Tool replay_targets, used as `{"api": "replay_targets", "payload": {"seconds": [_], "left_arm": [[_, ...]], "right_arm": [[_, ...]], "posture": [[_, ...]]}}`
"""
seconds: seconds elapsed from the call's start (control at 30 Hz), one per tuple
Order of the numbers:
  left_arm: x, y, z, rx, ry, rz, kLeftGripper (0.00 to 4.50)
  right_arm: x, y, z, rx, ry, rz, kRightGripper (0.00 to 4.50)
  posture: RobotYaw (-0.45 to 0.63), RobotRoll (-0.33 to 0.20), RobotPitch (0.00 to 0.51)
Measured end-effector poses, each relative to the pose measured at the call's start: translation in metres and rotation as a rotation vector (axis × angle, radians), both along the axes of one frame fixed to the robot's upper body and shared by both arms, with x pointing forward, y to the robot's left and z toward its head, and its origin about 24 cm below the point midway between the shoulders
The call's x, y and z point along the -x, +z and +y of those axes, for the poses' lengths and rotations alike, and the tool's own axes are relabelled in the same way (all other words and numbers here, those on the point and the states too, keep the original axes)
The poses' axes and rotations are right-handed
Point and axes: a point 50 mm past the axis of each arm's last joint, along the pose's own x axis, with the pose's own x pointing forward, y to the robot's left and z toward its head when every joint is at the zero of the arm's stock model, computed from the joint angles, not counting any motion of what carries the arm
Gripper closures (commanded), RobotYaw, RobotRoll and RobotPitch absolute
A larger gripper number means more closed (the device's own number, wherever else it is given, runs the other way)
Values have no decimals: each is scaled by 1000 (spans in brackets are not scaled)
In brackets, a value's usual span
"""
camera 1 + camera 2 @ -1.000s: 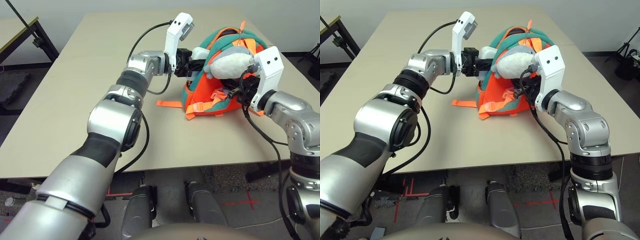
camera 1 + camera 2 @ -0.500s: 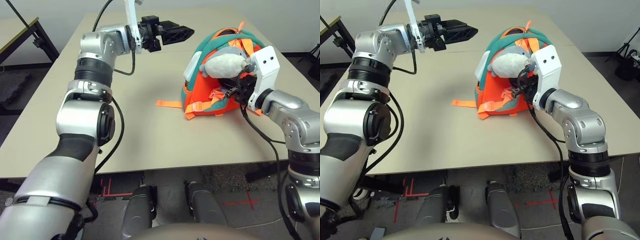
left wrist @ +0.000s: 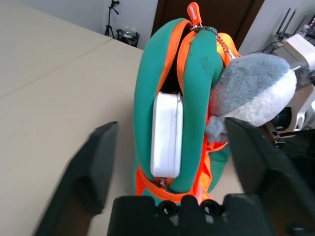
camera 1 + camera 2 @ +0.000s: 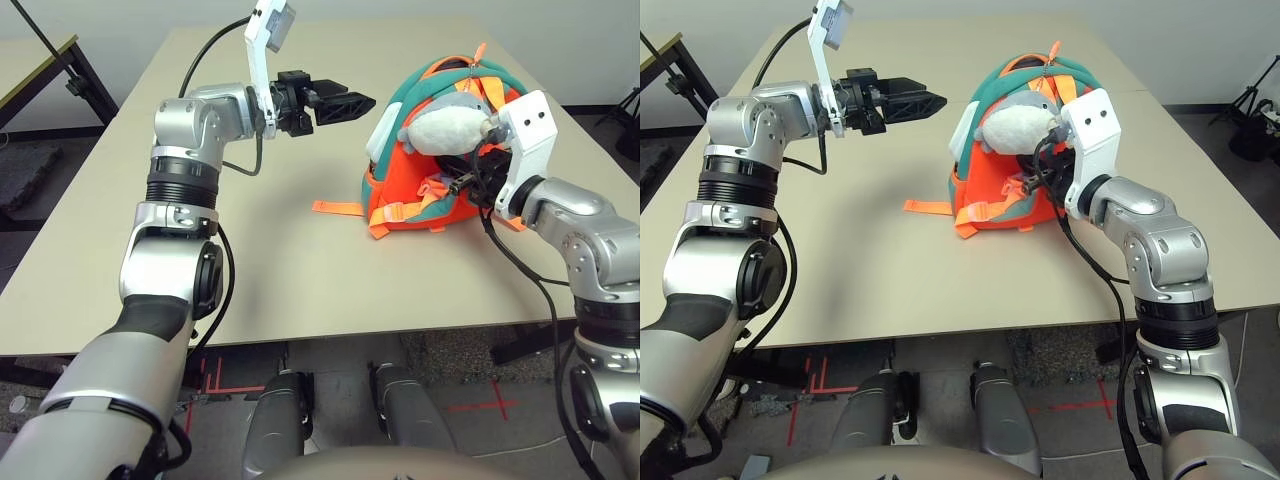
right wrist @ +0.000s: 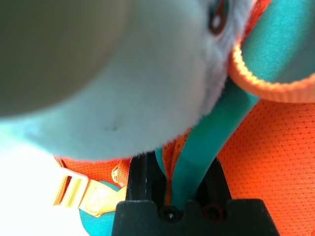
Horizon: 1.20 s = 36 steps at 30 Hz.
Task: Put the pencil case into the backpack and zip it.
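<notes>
The table [image 4: 300, 260] fills your view, a plain beige top with the work set toward its far right part. On it stands the backpack [image 4: 440, 195], orange with teal trim, upright and leaning a little, its orange webbing straps [image 4: 340, 208] trailing onto the table on the side toward your left arm. The zipped opening along that side is parted, and the zipper tracks stand apart around what sits in the gap.

Your left arm reaches across the table's far half with the left gripper [image 4: 345, 103] held in the air, near the backpack but not touching it. Its two black fingers [image 3: 93, 167] are spread wide, with nothing between them; in the left wrist view they frame the backpack's open edge.

Your right gripper [image 5: 189, 189] is tucked against the backpack's near right side, under the plush fish toy [image 4: 450, 125]. Its fingers are pinched on a teal strip of the backpack's trim [image 5: 216, 132], which runs up between them.

The pencil case [image 3: 166, 135], white and flat, stands on edge in the backpack's opening, lodged between the teal sides, with much of its narrow face still showing outside.
</notes>
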Motion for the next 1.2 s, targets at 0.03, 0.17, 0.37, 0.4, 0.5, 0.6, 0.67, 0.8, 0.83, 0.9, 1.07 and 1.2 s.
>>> {"api": "replay_targets", "payload": {"seconds": [0.03, 0.17, 0.37, 0.4, 0.5, 0.6, 0.67, 0.8, 0.83, 0.9, 1.07, 1.2], "left_arm": [[1, -1, -1, -4, -7, 4, 1395], [3, -8, -2, -16, -23, 24, 2955], [2, -10, -4, -29, -15, 32, 4500], [2, -11, -5, -35, -13, 34, 4500], [1, -14, -7, -39, -7, 40, 4500], [-2, -21, -10, -37, -4, 65, 4500], [-4, -26, -17, -33, -8, 79, 4500], [-8, -44, -37, -57, -21, 118, 4500], [-9, -46, -40, -64, -20, 124, 4500], [-12, -48, -48, -77, -7, 119, 4500], [-19, -56, -60, -114, 36, 101, 4500], [-20, -65, -64, -116, 46, 113, 4500]], "right_arm": [[0, 0, 0, 0, 0, 0, 4329], [-1, 0, 0, -2, -1, 1, 4329], [-1, -1, 0, -4, -2, -1, 4329], [-1, -1, 0, -4, -2, -1, 4329], [-1, -1, 1, -4, -3, -1, 4329], [-1, -1, 1, -6, -3, -1, 4329], [-1, -1, 1, -7, -4, -1, 4329], [-1, -2, 1, -8, -5, -1, 4329], [-1, -2, 1, -8, -4, -2, 4329], [0, -2, 1, -7, -3, -3, 4329], [2, -3, 0, -5, -11, -5, 4329], [2, -3, -1, -4, -22, -2, 4329]], "posture": [[-223, 0, 88], [-225, 0, 88], [-231, 0, 89], [-231, 0, 89], [-235, 0, 91], [-237, 0, 93], [-240, 0, 94], [-253, 0, 97], [-256, 0, 97], [-261, 0, 98], [-279, 0, 96], [-284, 0, 96]]}}
